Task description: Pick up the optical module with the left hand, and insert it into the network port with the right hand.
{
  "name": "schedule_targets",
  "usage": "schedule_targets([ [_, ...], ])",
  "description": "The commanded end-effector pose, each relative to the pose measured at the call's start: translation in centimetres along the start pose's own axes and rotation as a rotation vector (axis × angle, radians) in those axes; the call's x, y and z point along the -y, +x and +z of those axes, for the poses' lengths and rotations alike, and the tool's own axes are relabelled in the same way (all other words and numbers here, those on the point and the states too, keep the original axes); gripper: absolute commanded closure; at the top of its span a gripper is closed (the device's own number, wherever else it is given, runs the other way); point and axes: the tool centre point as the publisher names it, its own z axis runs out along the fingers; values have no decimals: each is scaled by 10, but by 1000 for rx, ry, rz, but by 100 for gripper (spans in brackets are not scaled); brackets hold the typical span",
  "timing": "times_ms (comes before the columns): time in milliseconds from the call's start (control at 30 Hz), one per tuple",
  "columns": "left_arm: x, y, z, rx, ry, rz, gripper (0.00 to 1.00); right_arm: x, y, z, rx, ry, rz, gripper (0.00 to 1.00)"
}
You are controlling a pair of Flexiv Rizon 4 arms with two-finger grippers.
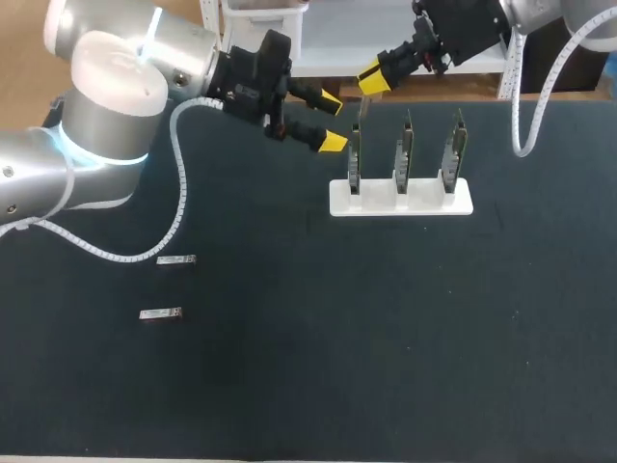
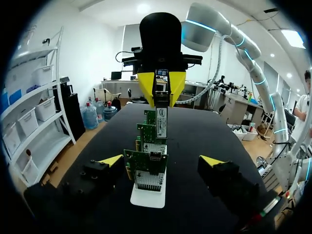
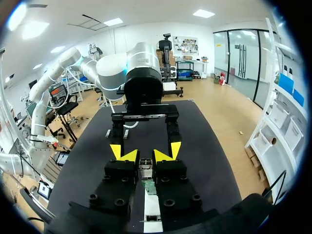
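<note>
Right arm (image 1: pixel 463 29) cut by top edge; loose optical modules (image 1: pixel 176 259) too small for detail.

A silver optical module (image 2: pixel 162 122) hangs upright above three standing network cards (image 1: pixel 406 149). Two more modules (image 1: pixel 176 259) lie flat, well apart from them

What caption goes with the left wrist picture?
Right gripper holds the optical module above the upright cards, left gripper open.

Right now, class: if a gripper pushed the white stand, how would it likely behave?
The stand probably slides rather than tips: its base is flat, low and broad. A push high on the cards, which stand upright, thin and tall, might rock it. It likely feels light, being a slim plate.
</note>
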Motion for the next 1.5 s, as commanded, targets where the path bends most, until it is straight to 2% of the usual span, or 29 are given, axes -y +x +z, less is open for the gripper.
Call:
schedule_targets([
  [33,1,5,0,-24,0,-6,0,-4,2,0,4,8,-1,100],
  [467,0,9,6,-107,3,22,0,-3,2,-1,12,8,-5,100],
  [1500,-6,19,10,-136,45,15,0,1,3,1,8,2,2,100],
])
